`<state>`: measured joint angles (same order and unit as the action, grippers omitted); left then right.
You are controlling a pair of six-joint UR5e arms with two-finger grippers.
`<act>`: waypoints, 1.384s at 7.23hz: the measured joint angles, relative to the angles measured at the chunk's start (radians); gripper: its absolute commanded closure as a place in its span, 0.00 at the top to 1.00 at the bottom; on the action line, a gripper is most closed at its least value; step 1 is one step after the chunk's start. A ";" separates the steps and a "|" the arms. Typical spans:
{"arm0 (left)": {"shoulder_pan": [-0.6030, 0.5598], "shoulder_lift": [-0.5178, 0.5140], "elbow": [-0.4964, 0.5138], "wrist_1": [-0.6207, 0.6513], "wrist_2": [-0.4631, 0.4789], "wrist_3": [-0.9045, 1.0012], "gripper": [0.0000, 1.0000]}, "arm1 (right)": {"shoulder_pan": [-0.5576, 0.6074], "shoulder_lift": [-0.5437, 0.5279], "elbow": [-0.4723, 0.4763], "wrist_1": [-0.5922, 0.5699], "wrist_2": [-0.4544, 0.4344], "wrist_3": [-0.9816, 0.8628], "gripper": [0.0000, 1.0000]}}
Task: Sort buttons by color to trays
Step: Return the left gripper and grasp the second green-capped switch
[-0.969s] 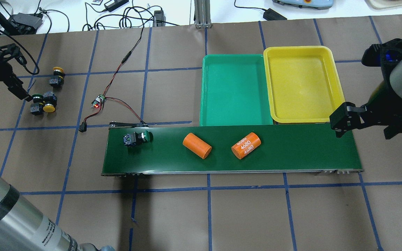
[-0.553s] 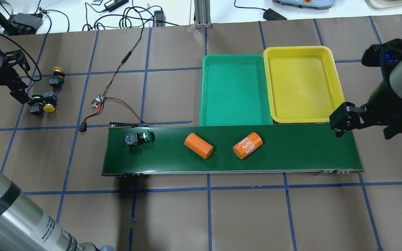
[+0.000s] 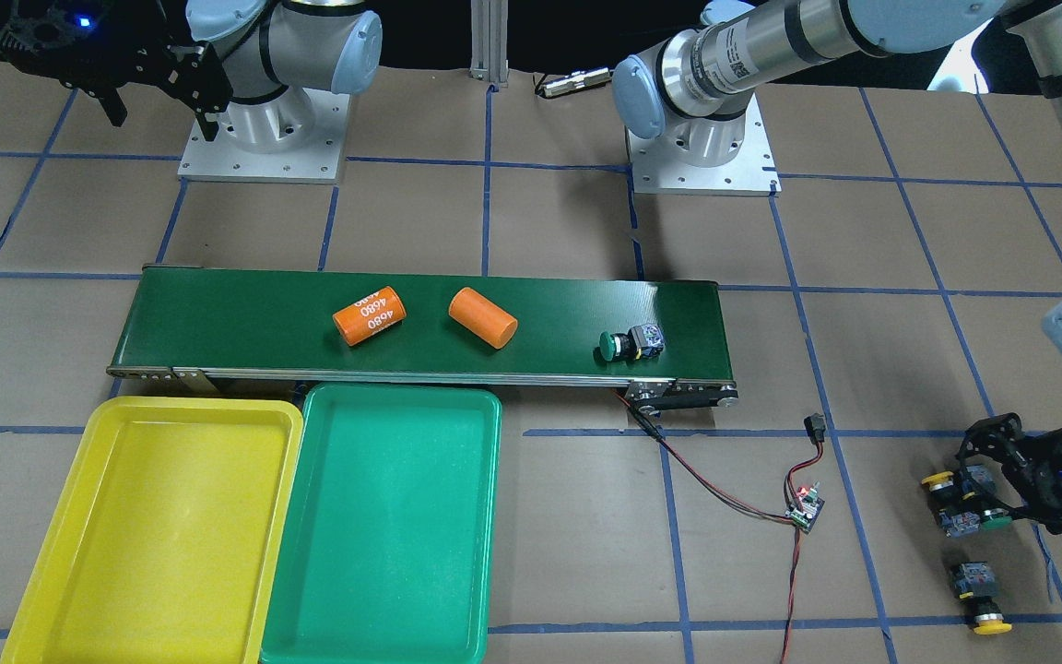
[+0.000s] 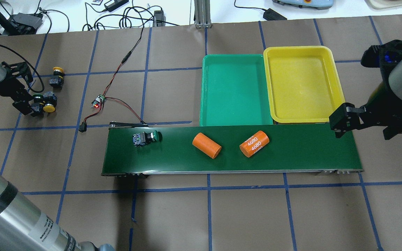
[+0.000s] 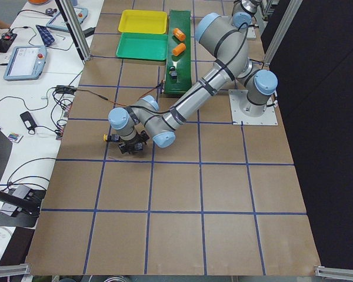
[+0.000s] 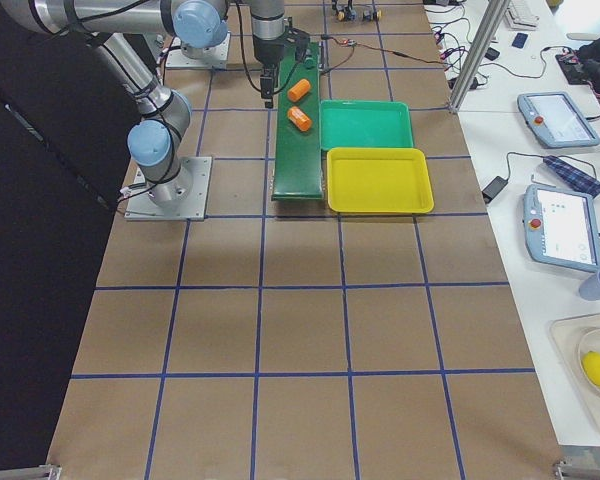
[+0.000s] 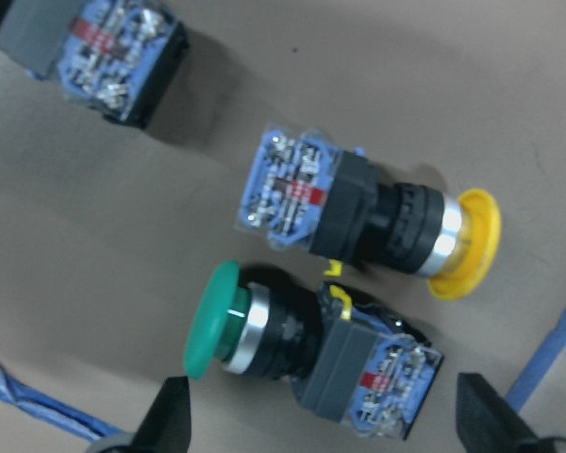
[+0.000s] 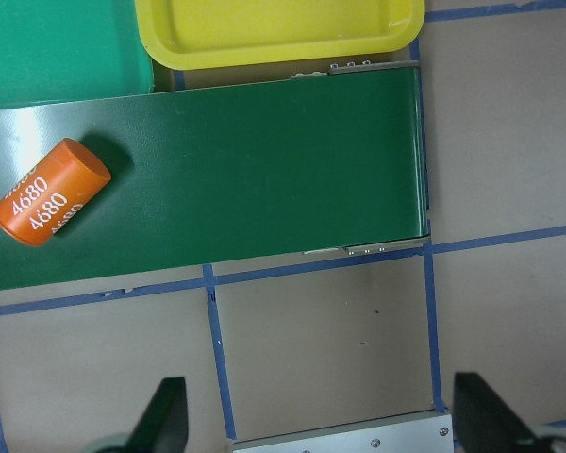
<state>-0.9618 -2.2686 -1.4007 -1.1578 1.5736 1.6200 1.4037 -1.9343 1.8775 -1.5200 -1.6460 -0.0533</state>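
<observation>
Left hand [image 7: 327,427] spread over green button [image 7: 302,354]

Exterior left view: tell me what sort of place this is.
Probably a robotics lab test cell: robot arms bolted to a tape-gridded table, a small conveyor belt, and a teach pendant on the side bench.

The site was a robotics laboratory. Two robot arms [image 3: 752,51] were bolted to a table [image 4: 173,216] gridded with blue tape, alongside a conveyor belt [image 4: 298,150]. Control tablets [image 6: 554,118] and cables [image 4: 131,15] lay on a side bench [image 4: 222,12].
</observation>
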 measured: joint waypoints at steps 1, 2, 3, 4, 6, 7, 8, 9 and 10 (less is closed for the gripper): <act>-0.001 0.002 0.000 0.000 -0.001 0.002 0.99 | 0.000 0.001 0.000 0.000 -0.001 0.000 1.00; -0.001 0.003 0.000 0.000 -0.003 0.005 0.94 | 0.000 0.001 0.000 0.000 -0.002 0.000 1.00; -0.001 0.001 0.000 0.000 -0.006 0.007 0.89 | 0.000 0.001 0.000 0.000 -0.001 0.001 1.00; -0.002 -0.003 -0.001 0.000 -0.012 0.008 0.67 | 0.000 0.001 0.000 0.000 -0.001 0.001 1.00; -0.001 -0.008 -0.003 0.000 -0.029 0.003 0.00 | 0.000 0.001 0.001 0.000 -0.001 0.001 1.00; -0.001 -0.004 -0.003 -0.007 -0.030 -0.006 0.00 | 0.000 0.000 0.001 0.001 -0.002 0.001 1.00; -0.001 0.011 -0.003 -0.032 -0.028 -0.043 0.00 | 0.000 -0.001 0.001 0.001 -0.003 0.001 1.00; -0.003 0.040 -0.004 -0.081 -0.028 -0.129 0.00 | 0.000 -0.001 0.001 0.001 -0.003 0.000 1.00; -0.008 0.085 -0.008 -0.146 -0.027 -0.246 0.00 | 0.000 -0.001 0.001 0.001 -0.002 0.001 1.00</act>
<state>-0.9700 -2.1838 -1.4090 -1.3035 1.5461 1.3744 1.4036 -1.9355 1.8780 -1.5187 -1.6480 -0.0525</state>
